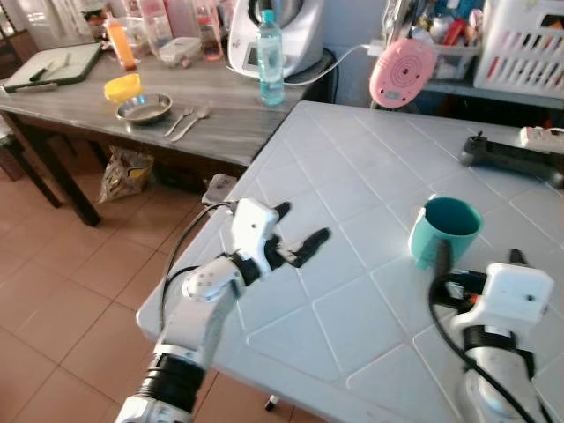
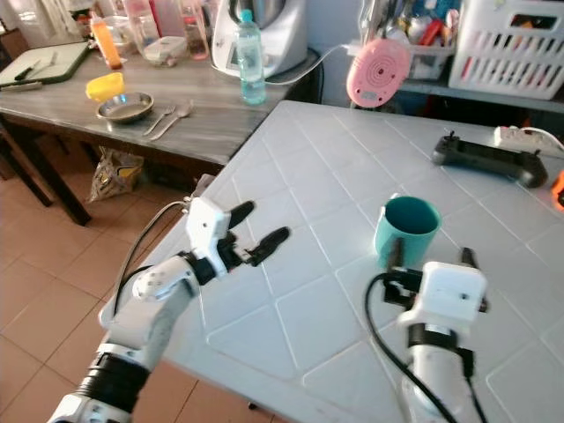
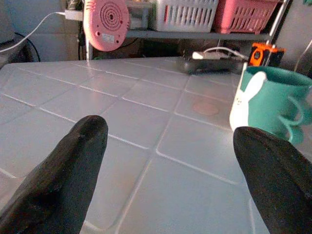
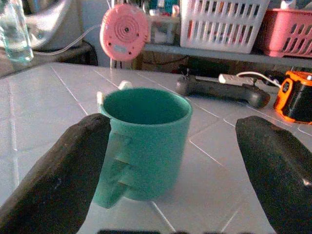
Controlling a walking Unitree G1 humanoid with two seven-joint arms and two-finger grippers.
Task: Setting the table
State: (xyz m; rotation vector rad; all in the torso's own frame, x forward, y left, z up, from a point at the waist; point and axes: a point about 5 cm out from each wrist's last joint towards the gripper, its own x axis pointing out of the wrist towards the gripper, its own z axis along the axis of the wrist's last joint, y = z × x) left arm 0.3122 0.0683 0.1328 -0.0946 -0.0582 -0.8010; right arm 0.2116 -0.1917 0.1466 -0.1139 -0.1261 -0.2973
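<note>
Right hand (image 1: 476, 256) sits just short of the teal mug (image 1: 445, 231), its 2 black fingers spread wide and holding nothing; in the right wrist view the mug (image 4: 144, 146) stands upright between the fingertips (image 4: 63, 170), its handle turned toward 1 of them, not yet gripped. The mug rests on the white tiled counter (image 1: 352, 159), toward the robot's right side. Left hand (image 1: 300, 233) hovers low over the counter's near left part, fingers also apart and empty, with the mug well off to its right. Judging by this, the table-setting is barely begun: only 1 mug is on the tiled counter, while a steel bowl (image 1: 144, 107) and cutlery (image 1: 187, 120) lie on the grey counter (image 1: 220, 97) beyond, apparently to be fetched.
</note>
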